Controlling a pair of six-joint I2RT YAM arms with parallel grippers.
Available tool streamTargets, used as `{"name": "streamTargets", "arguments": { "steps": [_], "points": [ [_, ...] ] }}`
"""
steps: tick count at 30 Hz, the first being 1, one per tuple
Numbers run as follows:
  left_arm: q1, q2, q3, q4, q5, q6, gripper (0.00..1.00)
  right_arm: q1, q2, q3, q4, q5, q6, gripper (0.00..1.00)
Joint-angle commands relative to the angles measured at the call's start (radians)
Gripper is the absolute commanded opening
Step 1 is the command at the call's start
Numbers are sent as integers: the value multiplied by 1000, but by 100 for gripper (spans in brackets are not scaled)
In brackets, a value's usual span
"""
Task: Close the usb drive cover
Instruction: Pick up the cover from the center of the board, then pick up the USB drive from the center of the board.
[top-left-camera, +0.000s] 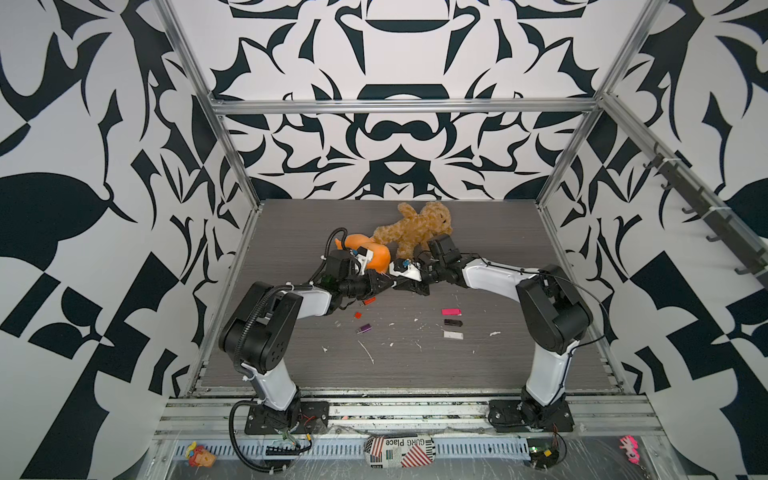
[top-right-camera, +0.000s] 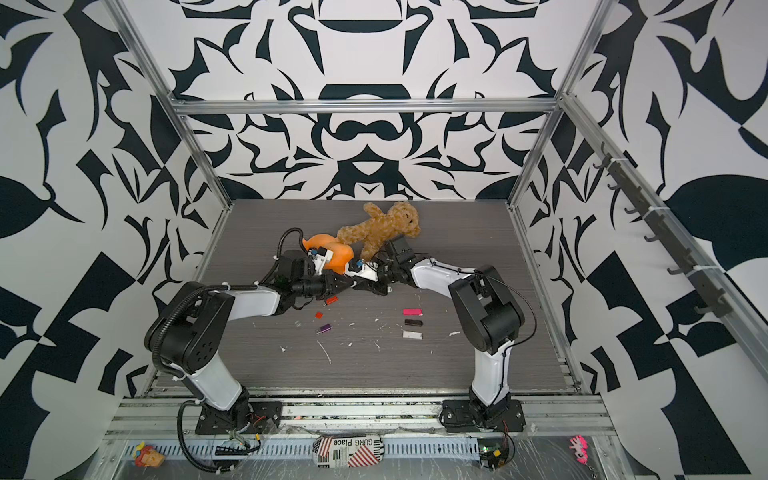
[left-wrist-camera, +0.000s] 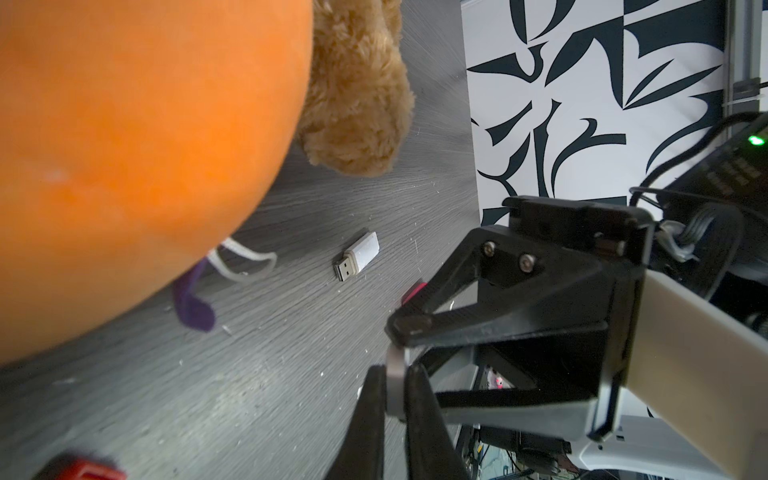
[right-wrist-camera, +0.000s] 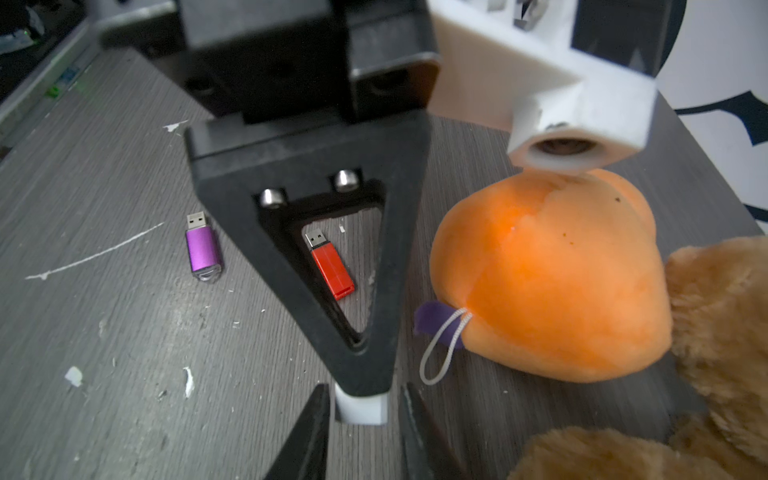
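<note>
Left fingers pinch white usb drive's cap above the middle of the table, beside orange plush. Its long axis points at right fingers, which are slightly spread and flank its free end.

We're seeing the left gripper pointing at us, pinching a white piece at its tip. The right gripper is straddling that piece, gaps showing on both sides. A red usb drive and a purple usb drive are lying uncapped on the table. An orange plush is touching a brown teddy.
</note>
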Motion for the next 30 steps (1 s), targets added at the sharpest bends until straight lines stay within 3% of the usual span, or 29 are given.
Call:
{"name": "streamTargets", "arguments": {
  "steps": [1,5,12,20,30],
  "points": [
    [-2,6,10,13,17,-2,10,-14,-26,48,-37,14,-25,39],
    [-2,5,11,9,15,2,10,-51,-59,38,-103,24,-88,42],
    [-2,4,22,-15,13,19,9,-109,-53,67,-345,163,-243,42],
    [-2,-11,34,-60,4,47,9,-143,7,105,-425,228,-272,42],
    [-2,-25,27,-80,-6,61,9,-143,97,200,-516,207,-308,42]
  ]
}}
